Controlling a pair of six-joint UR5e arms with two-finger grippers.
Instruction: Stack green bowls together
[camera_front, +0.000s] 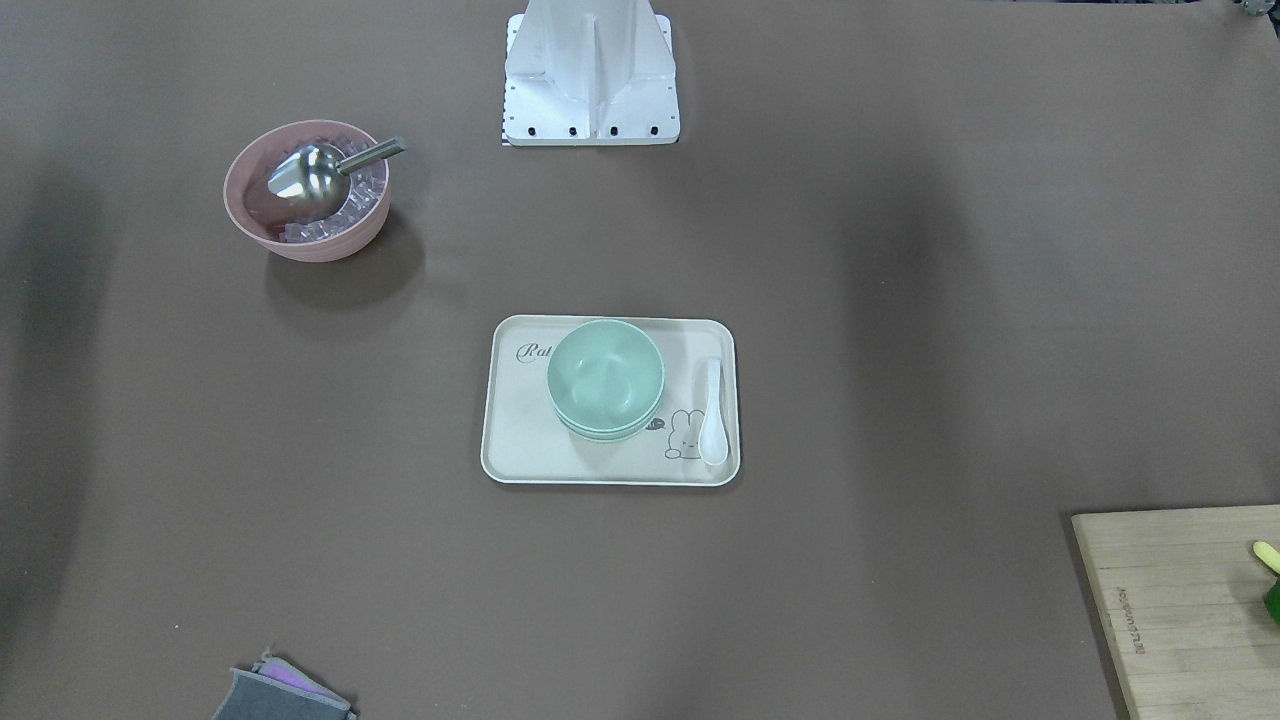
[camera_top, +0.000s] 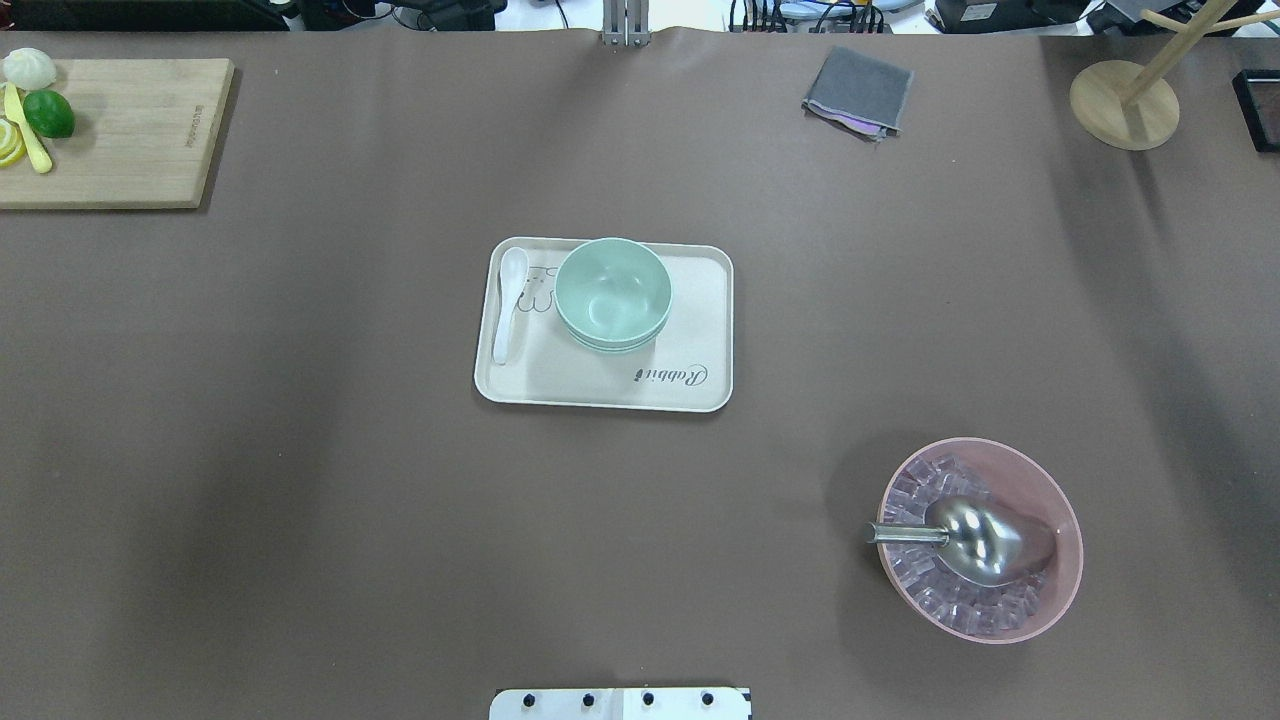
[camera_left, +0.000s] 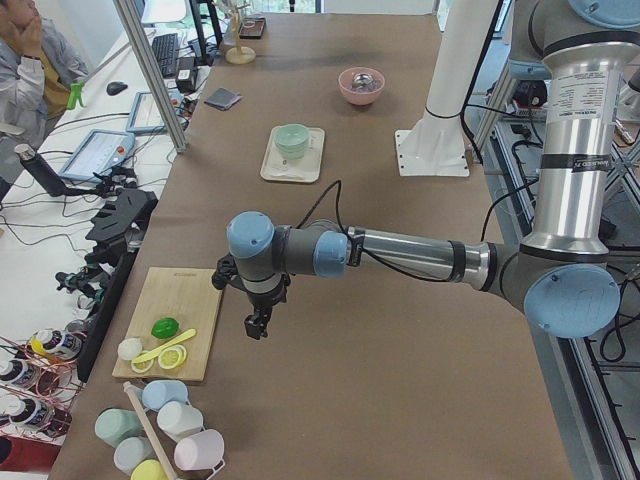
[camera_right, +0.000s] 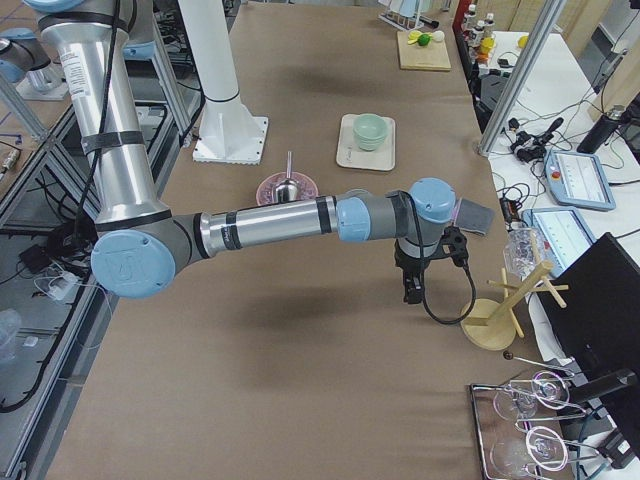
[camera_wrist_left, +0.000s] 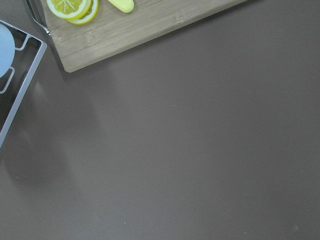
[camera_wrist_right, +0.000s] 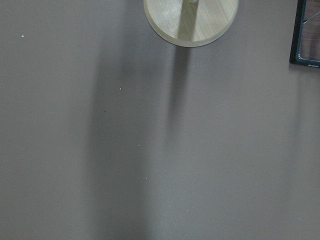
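Note:
The green bowls (camera_front: 605, 380) sit nested in one stack on a beige tray (camera_front: 520, 470) at the table's middle; they also show in the overhead view (camera_top: 612, 292) and small in both side views (camera_left: 292, 140) (camera_right: 370, 130). My left gripper (camera_left: 257, 328) hangs above the table near the cutting board, far from the stack. My right gripper (camera_right: 410, 293) hangs above the table near the wooden stand, also far from it. Both show only in the side views, so I cannot tell if they are open or shut. Nothing shows in either of them.
A white spoon (camera_top: 510, 305) lies on the tray beside the stack. A pink bowl (camera_top: 980, 540) holds ice cubes and a metal scoop. A cutting board (camera_top: 110, 130) with lime and lemon, a grey cloth (camera_top: 858, 92) and a wooden stand (camera_top: 1123, 103) stand along the far edge.

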